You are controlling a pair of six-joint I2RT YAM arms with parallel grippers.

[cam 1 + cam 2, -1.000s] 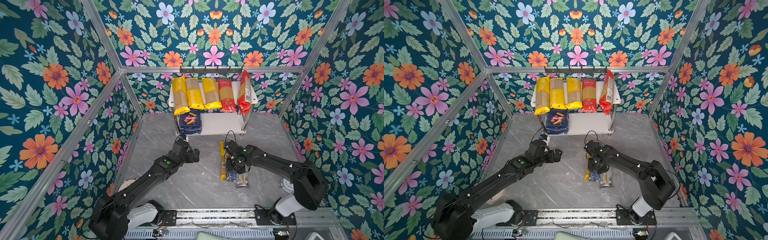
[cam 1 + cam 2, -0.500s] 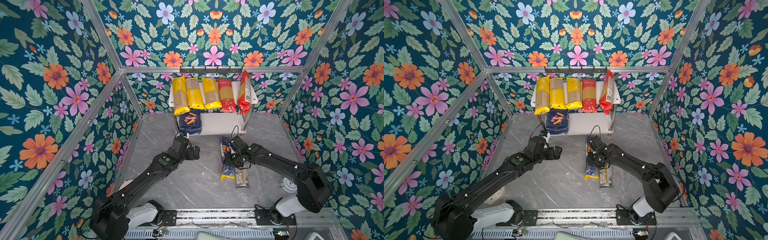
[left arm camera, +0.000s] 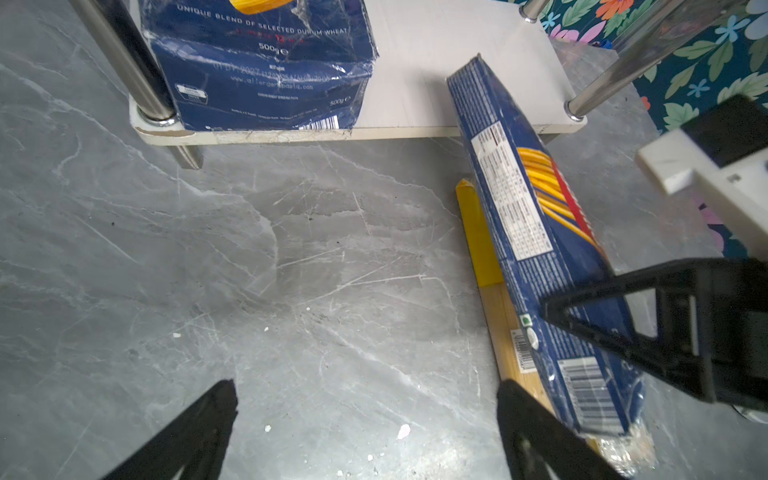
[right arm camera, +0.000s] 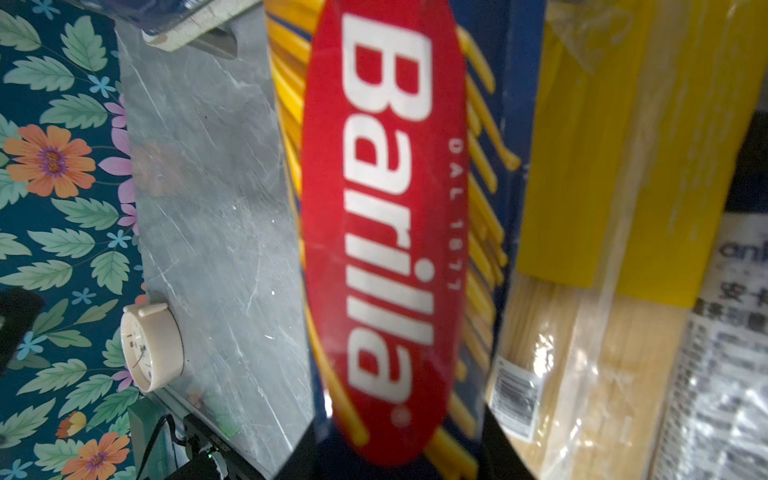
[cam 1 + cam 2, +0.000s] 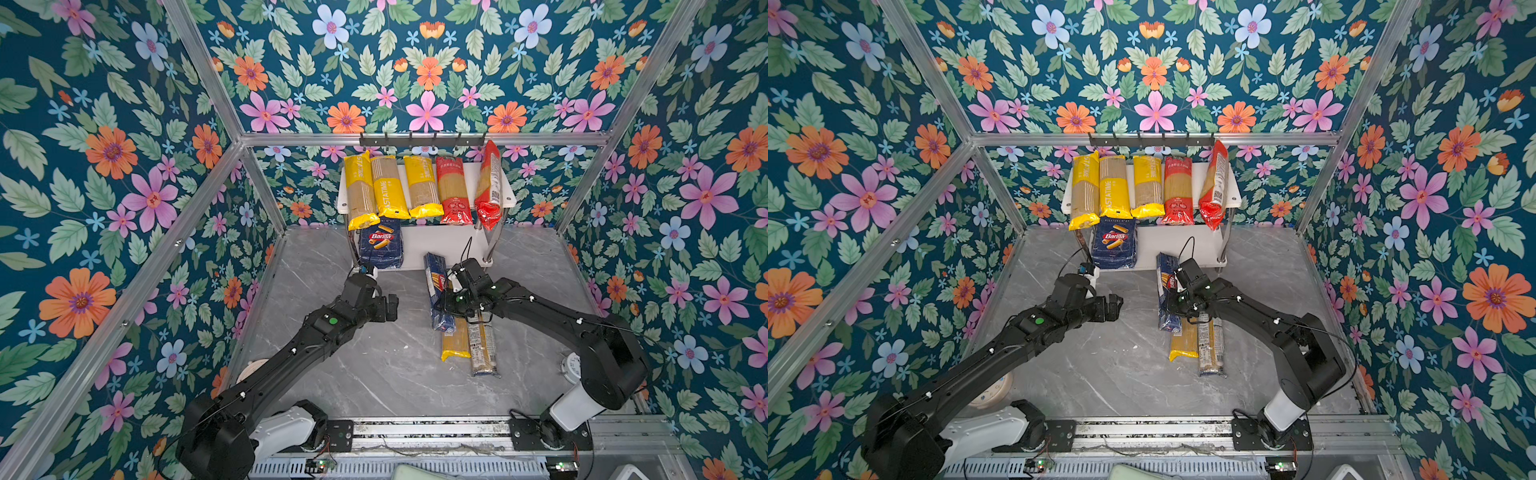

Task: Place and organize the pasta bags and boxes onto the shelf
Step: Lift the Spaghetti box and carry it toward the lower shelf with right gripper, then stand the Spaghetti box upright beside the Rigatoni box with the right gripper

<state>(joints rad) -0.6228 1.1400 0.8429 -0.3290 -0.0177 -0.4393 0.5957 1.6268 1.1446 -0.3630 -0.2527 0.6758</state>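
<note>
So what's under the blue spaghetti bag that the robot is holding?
A yellow spaghetti bag lies on the table under the blue bag. Much of it shows, with its front end sticking out past the blue bag; the rest is covered, so I can't see that part.

Left arm (image 5: 316, 332): you have it extended forward and inward from its base, wrist pitched down. Left gripper (image 3: 368, 390): jaws spread fully apart, nothing between them. Right arm (image 5: 552, 311): you have it reaching inward across its side, forearm low. Right gripper (image 5: 448, 305): jaws clamped across the blue Barilla bag (image 5: 434, 274), one finger (image 3: 623, 324) pressed on its face.
</note>
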